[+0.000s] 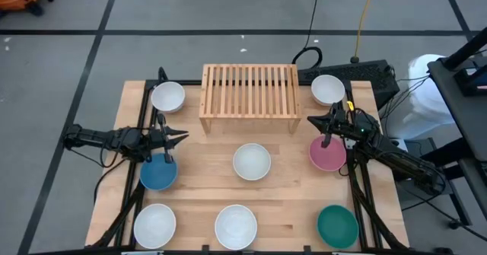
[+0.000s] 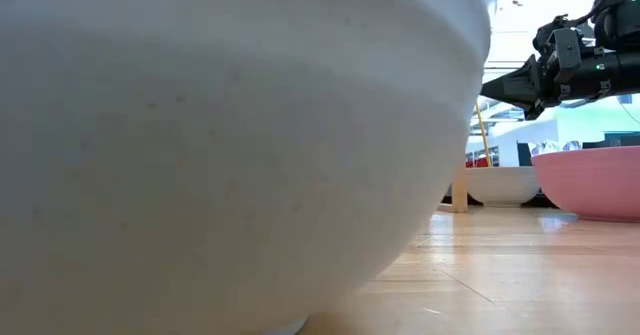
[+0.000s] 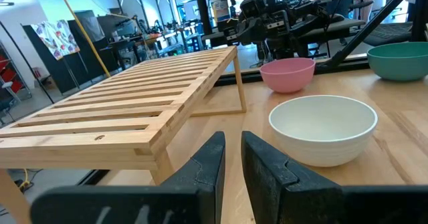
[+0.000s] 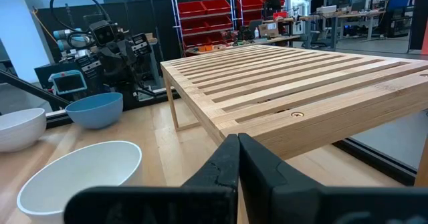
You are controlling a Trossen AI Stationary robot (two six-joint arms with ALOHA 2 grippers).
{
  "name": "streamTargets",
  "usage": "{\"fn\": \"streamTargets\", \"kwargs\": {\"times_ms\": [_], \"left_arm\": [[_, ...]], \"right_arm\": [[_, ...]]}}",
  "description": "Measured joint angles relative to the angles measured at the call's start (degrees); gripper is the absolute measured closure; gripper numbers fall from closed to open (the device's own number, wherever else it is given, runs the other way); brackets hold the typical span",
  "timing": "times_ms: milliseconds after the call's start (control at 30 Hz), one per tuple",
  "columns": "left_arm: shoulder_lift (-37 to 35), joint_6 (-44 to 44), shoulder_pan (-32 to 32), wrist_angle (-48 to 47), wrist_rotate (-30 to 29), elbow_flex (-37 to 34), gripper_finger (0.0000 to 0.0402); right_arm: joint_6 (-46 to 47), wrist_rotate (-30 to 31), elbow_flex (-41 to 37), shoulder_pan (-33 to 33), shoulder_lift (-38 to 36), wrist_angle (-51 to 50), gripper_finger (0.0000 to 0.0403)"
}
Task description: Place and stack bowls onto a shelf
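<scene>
The light-wood slatted shelf (image 1: 249, 95) stands on its legs at the table's far middle with nothing on top. Eight bowls rest on the tabletop. White ones sit at far left (image 1: 168, 97), far right (image 1: 328, 90), centre (image 1: 251, 161), near left (image 1: 154, 224) and near middle (image 1: 235, 226). The blue bowl (image 1: 158, 171) is at the left, the pink bowl (image 1: 327, 153) at the right, the green bowl (image 1: 337, 224) near right. My left gripper (image 1: 183, 137) hovers beside the blue bowl with a narrow gap between its fingers (image 3: 232, 160). My right gripper (image 1: 312, 119) hovers shut (image 4: 238, 154) beside the pink bowl.
In the low view the near-middle white bowl (image 2: 220, 125) fills most of the picture. Free tabletop (image 1: 205, 145) lies between the shelf and the centre bowl. A black device and cables (image 1: 350, 72) sit behind the shelf's right end. Dark frame rails (image 1: 141, 110) run along both table sides.
</scene>
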Motion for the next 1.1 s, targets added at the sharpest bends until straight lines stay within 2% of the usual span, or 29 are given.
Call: {"fn": "streamTargets", "kwargs": {"times_ms": [300, 533, 933, 1100], "left_arm": [[-0.01, 0.00, 0.02, 0.00, -0.02, -0.02, 0.0346], [-0.01, 0.00, 0.02, 0.00, -0.01, -0.02, 0.0346], [-0.01, 0.94, 0.02, 0.38, -0.02, -0.04, 0.0346], [0.00, 0.12, 0.02, 5.14, -0.02, -0.10, 0.0346]], "right_arm": [[0.00, 0.02, 0.00, 0.00, 0.00, 0.15, 0.0403], [0.21, -0.14, 0.00, 0.00, 0.00, 5.36, 0.0403], [15.46, -0.07, 0.00, 0.00, 0.00, 6.43, 0.0403], [21.01, -0.09, 0.00, -0.02, 0.00, 6.48, 0.0403]]}}
